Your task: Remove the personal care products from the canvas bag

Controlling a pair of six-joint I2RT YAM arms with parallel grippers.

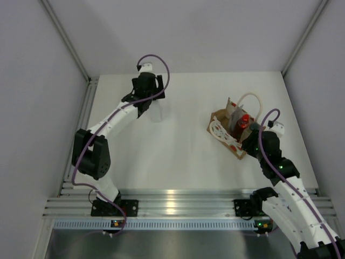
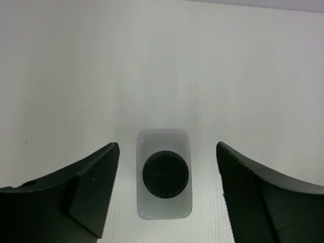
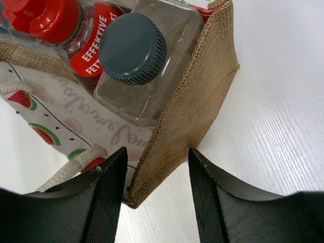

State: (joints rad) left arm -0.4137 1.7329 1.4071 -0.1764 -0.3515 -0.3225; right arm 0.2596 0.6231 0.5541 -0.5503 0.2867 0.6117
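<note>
The whitish bottle with a dark cap point(image 2: 164, 174) stands upright on the white table, also seen in the top view point(image 1: 157, 113). My left gripper point(image 2: 167, 152) is open above it, jaws either side and not touching; it also shows in the top view point(image 1: 155, 102). The canvas bag point(image 1: 223, 132) stands at the right. It holds the red bottle point(image 3: 45, 20) and the clear bottle with a grey cap point(image 3: 132, 48). My right gripper point(image 3: 158, 152) is open, its jaws straddling the bag's burlap corner wall point(image 3: 197, 96). A pale flat shape point(image 1: 236, 115) in the bag may be the squeeze tube.
The bag's cream loop handles show in the top view point(image 1: 249, 102) and in the right wrist view point(image 3: 76, 167). Grey walls close in the table on the left, back and right. An aluminium rail point(image 1: 178, 205) runs along the near edge by the arm bases.
</note>
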